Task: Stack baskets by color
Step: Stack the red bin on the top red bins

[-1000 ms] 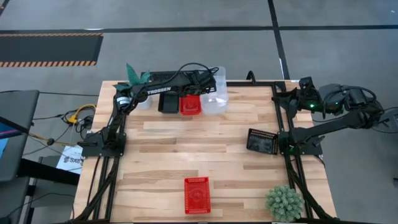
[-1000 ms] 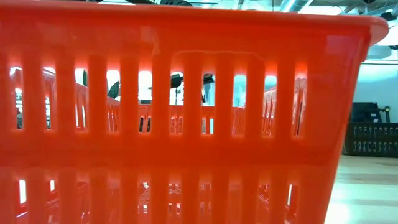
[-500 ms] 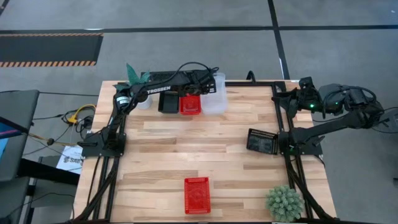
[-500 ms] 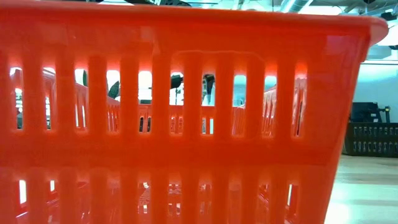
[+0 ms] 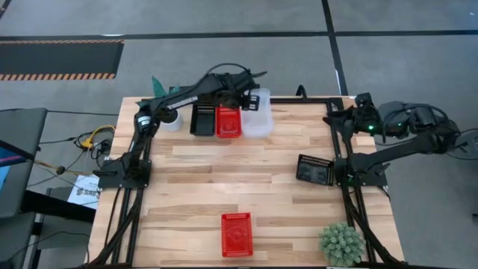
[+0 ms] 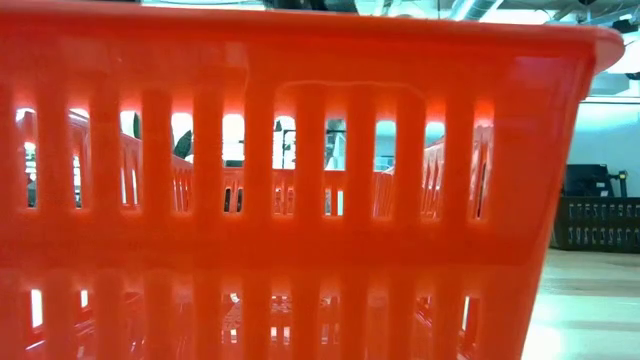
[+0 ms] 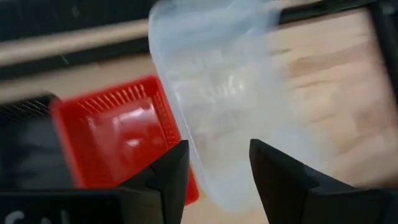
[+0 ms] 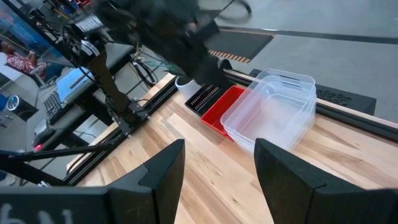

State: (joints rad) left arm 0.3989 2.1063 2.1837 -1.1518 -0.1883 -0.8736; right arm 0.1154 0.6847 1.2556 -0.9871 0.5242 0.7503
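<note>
A: Overhead shot is evenly lit, no harsh shadows on the wooden table (image 5: 246,179). Pretty clean.

B: Low cam is swamped by a red basket (image 6: 300,180) right at the lens, soft, backlit, bright light glowing through its slots. Left wrist view is smeared, the clear basket (image 7: 230,93) is a milky blur. Right wrist is sharper, the arm there blurred.

High view: overhead, straight down, whole table (image 5: 246,179). Low view: table height, pressed against the near red basket (image 6: 300,180), which fills it. Left wrist view: close above the clear baskets (image 7: 230,93). Right wrist view: farther, oblique, sharing that stack (image 8: 273,112).
</note>
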